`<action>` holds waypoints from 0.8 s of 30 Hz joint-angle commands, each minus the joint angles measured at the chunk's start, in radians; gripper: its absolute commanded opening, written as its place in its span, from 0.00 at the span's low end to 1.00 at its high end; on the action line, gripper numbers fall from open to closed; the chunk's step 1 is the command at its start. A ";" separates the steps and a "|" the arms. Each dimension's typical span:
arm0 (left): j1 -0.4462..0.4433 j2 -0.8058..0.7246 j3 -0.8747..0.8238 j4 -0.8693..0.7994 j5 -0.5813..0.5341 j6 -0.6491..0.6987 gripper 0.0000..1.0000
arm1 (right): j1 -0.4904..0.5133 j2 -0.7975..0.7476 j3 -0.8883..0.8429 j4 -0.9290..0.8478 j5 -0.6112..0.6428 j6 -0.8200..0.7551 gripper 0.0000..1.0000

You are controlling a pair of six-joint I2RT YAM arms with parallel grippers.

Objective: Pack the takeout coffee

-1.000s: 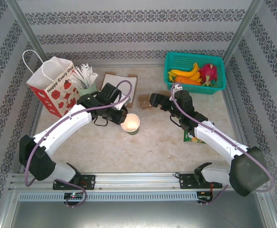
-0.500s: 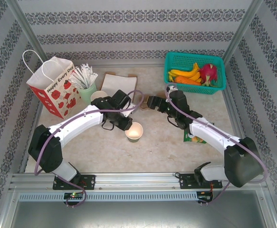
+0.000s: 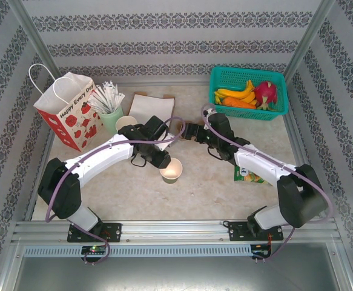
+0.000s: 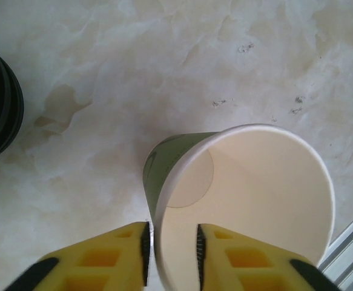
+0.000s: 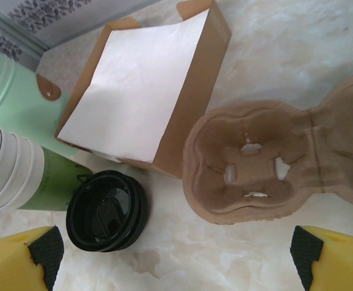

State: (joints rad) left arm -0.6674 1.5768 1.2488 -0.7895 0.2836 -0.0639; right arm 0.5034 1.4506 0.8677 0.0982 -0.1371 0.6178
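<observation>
While one lidless paper cup (image 4: 243, 200) stands upright and mouth-open on the marble-look table (image 4: 103, 91), the left gripper (image 4: 172, 242) sits astride its near wall — one finger outside, one inside, jaws a little apart and not pinching. Set clear of the clutter, the cup looks positioned for lidding, which would put the packing at an early stage. Just behind the cup and to its right, the right gripper (image 5: 176, 254) hangs with jaws spread wide and nothing between them, above a black lid stack (image 5: 106, 210) and a brown two-hole carrier (image 5: 267, 194) — probably lined up for one or the other. Counted behind the cup: one lid stack, its number of lids unclear; one carrier showing, any nested beneath it hidden; one cardboard tray of white paper (image 5: 143, 91); one nested stack of cups (image 5: 13, 173); one pale green cup of wrapped sticks (image 3: 111, 119). Farthest from the cup: to its left one red-and-white gift bag (image 3: 67, 109), to its right one teal basket (image 3: 224, 79) of fruit.
</observation>
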 commanded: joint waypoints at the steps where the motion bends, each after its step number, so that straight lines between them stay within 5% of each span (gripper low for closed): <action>1: 0.015 -0.053 -0.022 0.045 0.040 -0.013 0.40 | 0.023 0.041 0.050 -0.014 -0.037 -0.030 0.98; 8: 0.117 -0.236 -0.124 0.236 0.101 -0.143 0.71 | 0.087 0.173 0.140 -0.029 -0.036 -0.010 0.87; 12: 0.161 -0.363 -0.208 0.405 -0.023 -0.317 0.98 | 0.121 0.288 0.247 -0.101 -0.033 -0.008 0.78; 16: 0.168 -0.476 -0.258 0.449 -0.322 -0.498 0.99 | 0.142 0.407 0.393 -0.249 -0.024 -0.028 0.71; 20: 0.175 -0.530 -0.261 0.326 -0.612 -0.705 0.99 | 0.160 0.512 0.529 -0.376 -0.047 -0.070 0.67; 24: 0.196 -0.534 -0.250 0.212 -0.710 -0.808 0.99 | 0.172 0.571 0.604 -0.427 -0.048 -0.085 0.63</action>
State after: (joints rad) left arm -0.4896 1.0481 0.9989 -0.4824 -0.2493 -0.7193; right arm 0.6594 1.9903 1.4223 -0.2264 -0.1776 0.5644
